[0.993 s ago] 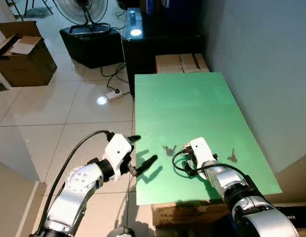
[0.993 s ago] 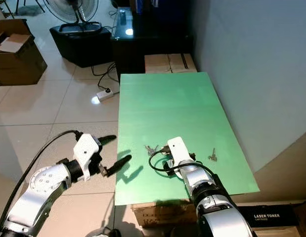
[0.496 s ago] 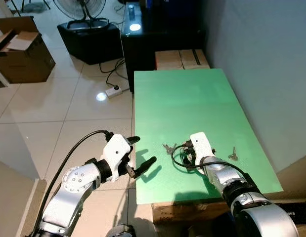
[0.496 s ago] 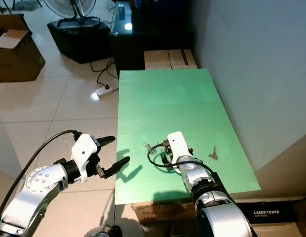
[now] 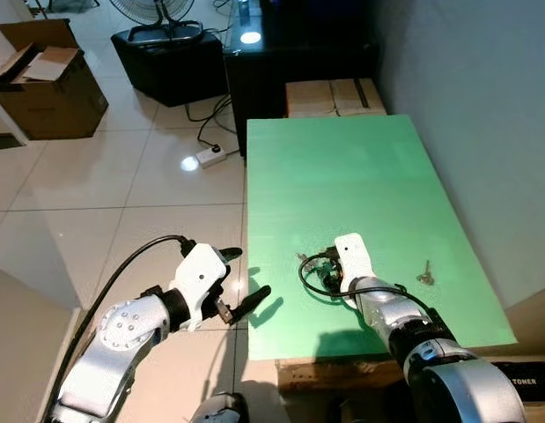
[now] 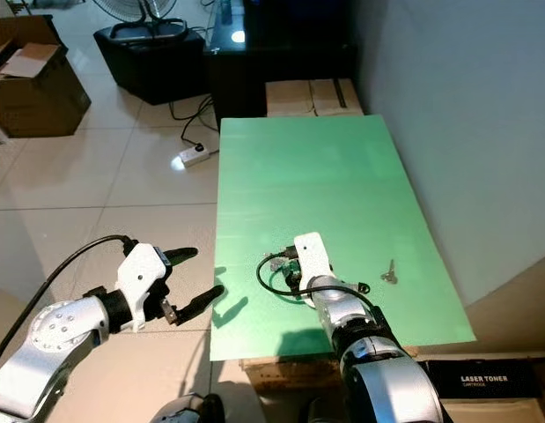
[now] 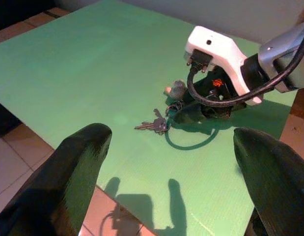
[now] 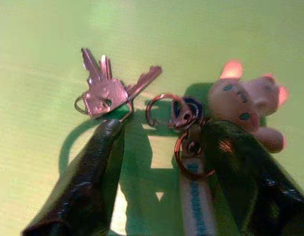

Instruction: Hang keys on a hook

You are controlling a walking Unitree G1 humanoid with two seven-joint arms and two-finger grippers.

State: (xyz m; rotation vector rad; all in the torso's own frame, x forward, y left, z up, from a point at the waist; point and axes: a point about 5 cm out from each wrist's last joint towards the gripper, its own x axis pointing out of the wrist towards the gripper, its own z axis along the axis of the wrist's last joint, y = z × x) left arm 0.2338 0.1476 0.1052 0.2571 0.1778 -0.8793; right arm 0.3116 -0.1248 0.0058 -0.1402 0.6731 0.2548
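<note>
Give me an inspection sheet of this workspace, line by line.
Surface: green table, flat, against the wall.
Job's things: key bunch with rings and pink toy charm lying on the table; no hook seen.
Clutter: small bunch of keys near the table's right edge.
Grippers: right claw open, fingers straddling the bunch; left claw open, off the table's left edge.
Cables: power strip on the floor.
Surroundings: cardboard box, fan base.

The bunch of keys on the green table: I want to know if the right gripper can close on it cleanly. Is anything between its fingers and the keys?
Nothing visible is in the way. The right gripper is down on the green table, fingers open and straddling the key ring, with the bunch of keys at one fingertip and a small pig charm by the other.
</note>
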